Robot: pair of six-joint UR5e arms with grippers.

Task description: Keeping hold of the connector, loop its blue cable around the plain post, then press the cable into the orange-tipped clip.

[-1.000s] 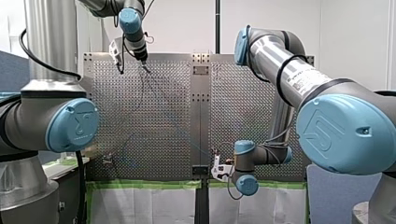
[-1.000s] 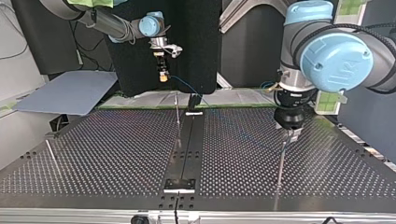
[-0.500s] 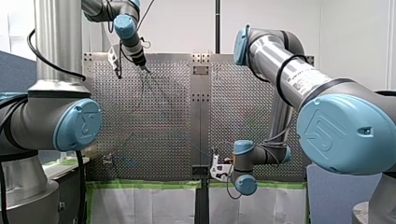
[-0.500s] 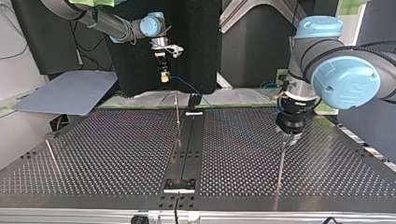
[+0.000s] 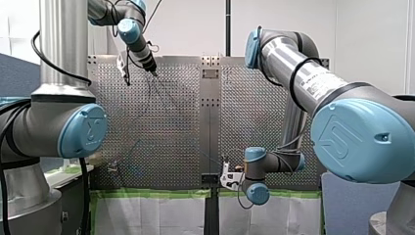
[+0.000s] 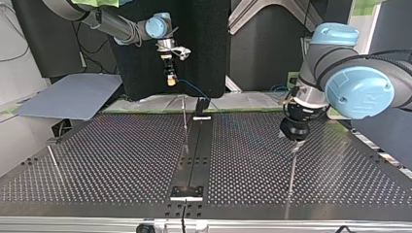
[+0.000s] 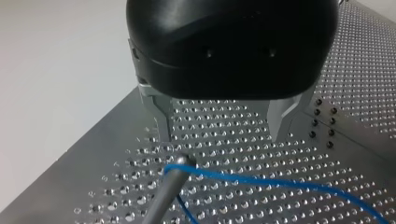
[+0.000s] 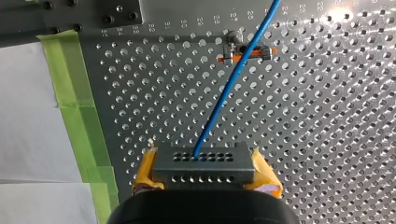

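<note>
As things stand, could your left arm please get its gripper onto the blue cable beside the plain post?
Probably yes. My left gripper is open. The plain post ends just ahead of it, with the blue cable against the post's tip, and nothing lies between them.

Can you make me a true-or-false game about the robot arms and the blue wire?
1. The right gripper holds the grey connector between yellow pads. True.
2. The left gripper is shut on the cable. False: its fingers are open and hold nothing.
3. The cable comes out of the connector. True.
4. The cable is red. False: it is blue.
5. The cable lies far from the post. False: in the left wrist view it rests against the post near its top.
6. Green tape lies beside the table. True.
</note>
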